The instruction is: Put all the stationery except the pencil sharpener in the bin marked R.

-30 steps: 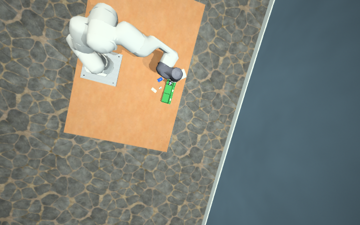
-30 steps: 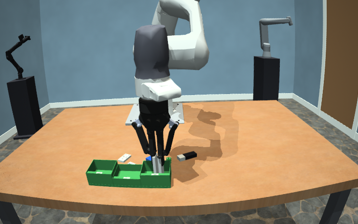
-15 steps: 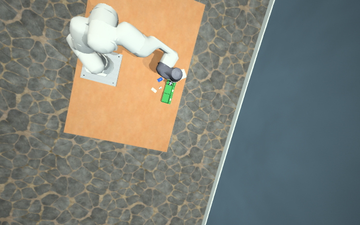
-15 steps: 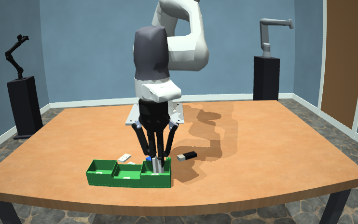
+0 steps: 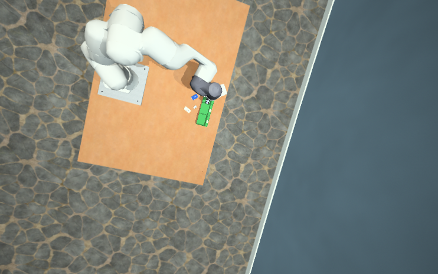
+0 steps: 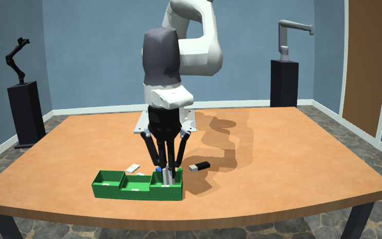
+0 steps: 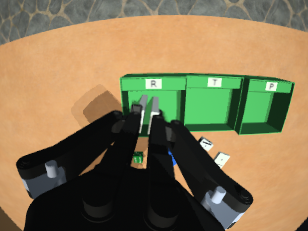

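A green bin [image 6: 136, 192] [image 5: 203, 117] [image 7: 214, 126] with three compartments stands near the table's front edge. Its labels read R [image 7: 153, 83], T and P in the wrist view. My gripper [image 6: 168, 175] [image 7: 149, 104] [image 5: 207, 101] points straight down, with its grey fingertips lowered inside the R compartment. The fingers are slightly apart and I see nothing between them. Behind the bin lie a blue thing [image 6: 157, 169] [image 5: 194, 97], a white flat piece [image 6: 132, 168] [image 5: 187, 109], a smaller white piece [image 6: 140, 173] and a small green thing [image 6: 179, 169] [image 7: 138, 158].
A black and white stick [image 6: 199, 166] lies on the table to the right of the bin. The arm's base plate [image 5: 139, 89] is at the back. The bin stands close to the table's front edge [image 6: 186, 218].
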`<control>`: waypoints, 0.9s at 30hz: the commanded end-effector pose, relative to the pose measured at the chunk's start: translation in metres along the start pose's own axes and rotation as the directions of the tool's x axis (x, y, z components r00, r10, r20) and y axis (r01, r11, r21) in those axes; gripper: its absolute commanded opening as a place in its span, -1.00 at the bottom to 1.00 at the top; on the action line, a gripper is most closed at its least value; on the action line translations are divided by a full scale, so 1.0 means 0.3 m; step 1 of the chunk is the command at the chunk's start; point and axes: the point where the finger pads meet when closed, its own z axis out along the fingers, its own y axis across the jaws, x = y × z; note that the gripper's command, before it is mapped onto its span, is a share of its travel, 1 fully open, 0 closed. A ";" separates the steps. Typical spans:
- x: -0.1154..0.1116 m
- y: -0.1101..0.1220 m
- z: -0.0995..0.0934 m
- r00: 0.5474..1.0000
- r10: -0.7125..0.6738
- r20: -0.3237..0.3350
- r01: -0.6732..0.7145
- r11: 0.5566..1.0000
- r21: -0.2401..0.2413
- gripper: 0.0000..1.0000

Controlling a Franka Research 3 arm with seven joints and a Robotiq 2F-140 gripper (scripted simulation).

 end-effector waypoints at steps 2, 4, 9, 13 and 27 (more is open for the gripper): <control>0.003 -0.004 -0.002 1.000 -0.008 -0.003 0.008 1.000 0.002 -0.89; 0.003 -0.004 -0.002 1.000 -0.008 -0.003 0.008 1.000 0.002 -0.89; 0.003 -0.004 -0.002 1.000 -0.008 -0.003 0.008 1.000 0.002 -0.89; 0.003 -0.004 -0.002 1.000 -0.008 -0.003 0.008 1.000 0.002 -0.89; 0.003 -0.004 -0.024 1.000 -0.008 -0.003 0.008 1.000 0.002 -0.89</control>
